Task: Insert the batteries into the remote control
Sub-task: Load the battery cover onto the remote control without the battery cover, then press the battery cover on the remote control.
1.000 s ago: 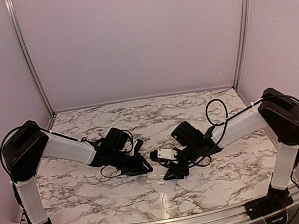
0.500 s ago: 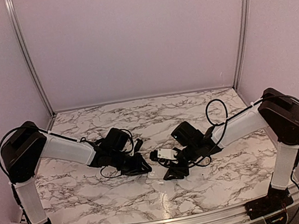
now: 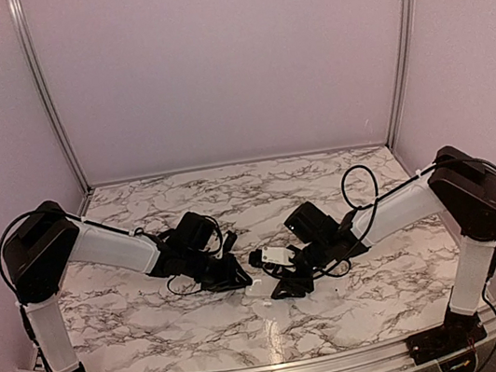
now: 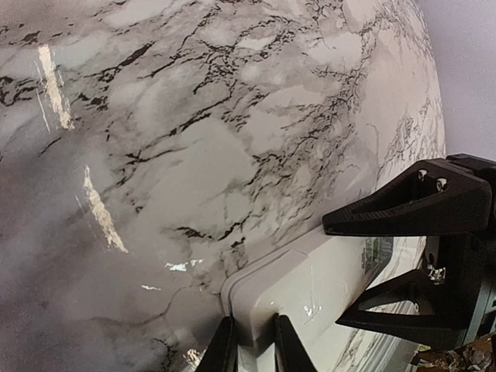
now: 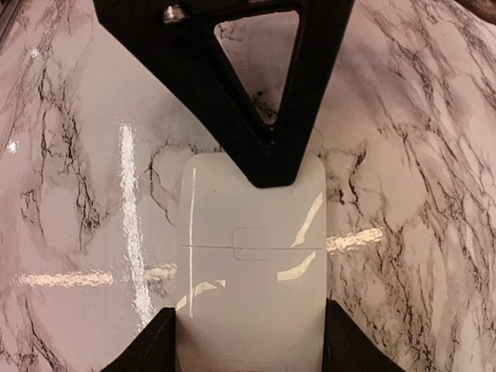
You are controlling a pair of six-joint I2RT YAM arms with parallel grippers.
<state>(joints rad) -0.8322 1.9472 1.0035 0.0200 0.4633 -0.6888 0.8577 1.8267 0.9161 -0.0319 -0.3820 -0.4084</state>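
1. The small flat white rectangular plastic remote control (image 5: 252,271) is lying on the white, black-veined marble-patterned table (image 5: 418,116), at centre between the two arms. In the top view it is mostly hidden under both wrists, with only a white sliver (image 3: 258,288) peeking out.
2. It is showing only its plain glossy back, with rounded corners, a thin battery-cover seam (image 5: 209,246) running across it and a small square latch outline on that line. The near end is running off the bottom of the right wrist view.
3. The right gripper (image 5: 246,335) is sitting half open with one black finger against each long side of the remote control, clamping it across its width. The fingertips are cut off at the frame edge.
4. The left gripper (image 4: 253,346) is sitting at the far end with its fingers almost together, barely in frame. The remote control's end rim is showing in the slit. Can't tell if it is actually pinching.
5. From the right wrist, one black triangular left finger (image 5: 267,155) is overlapping the far end.
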